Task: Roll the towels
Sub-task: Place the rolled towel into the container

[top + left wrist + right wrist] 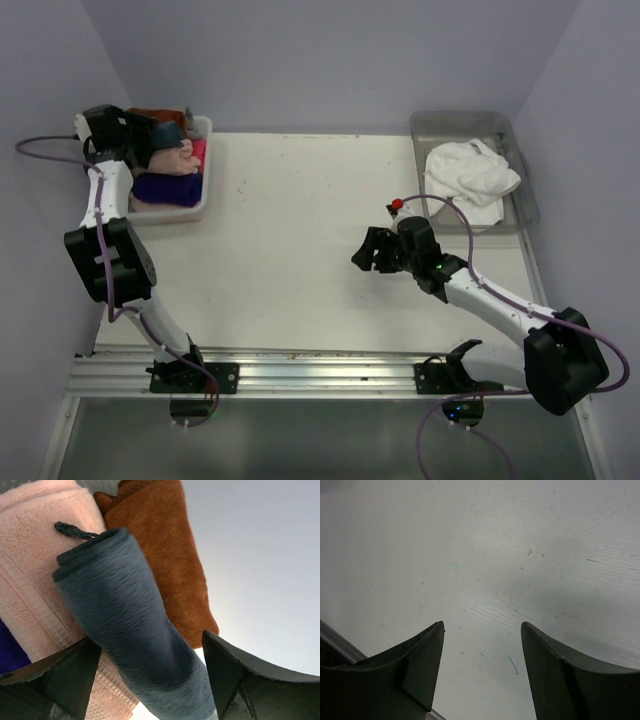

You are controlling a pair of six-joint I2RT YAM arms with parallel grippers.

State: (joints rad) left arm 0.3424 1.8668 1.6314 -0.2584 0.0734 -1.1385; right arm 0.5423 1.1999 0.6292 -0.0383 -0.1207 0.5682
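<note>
a: left claw, quick?
b: left gripper (149, 640) is spread wide over the white bin (205, 165) at the far left. the slate-blue towel (125, 620) lies rolled between the jaws and i don't see it pinched. it sits on the pink cloth (35, 545), and the rust-brown towel (165, 555) is rolled just beside it.
a: right one?
b: right gripper (482, 630) is spread too, nothing between the fingers, hanging over the table (300, 250). the white towel (470, 172) is crumpled in the clear tray (525, 200) at the far right, not rolled.
a: what could go wrong?
b: my guess is the blue roll. one finger is close against its side, so pulling out could drag the terry and loosen the wrap. the hanging loop (72, 529) could also snag a tip. the roll is perched on soft cloth, so a nudge might tip it off or unroll it.
a: and the white one?
b: it's bunched, so a grab probably takes a clump, not an edge. then it won't lay flat and the roll comes out lumpy. the tray wall could block the approach too.
</note>
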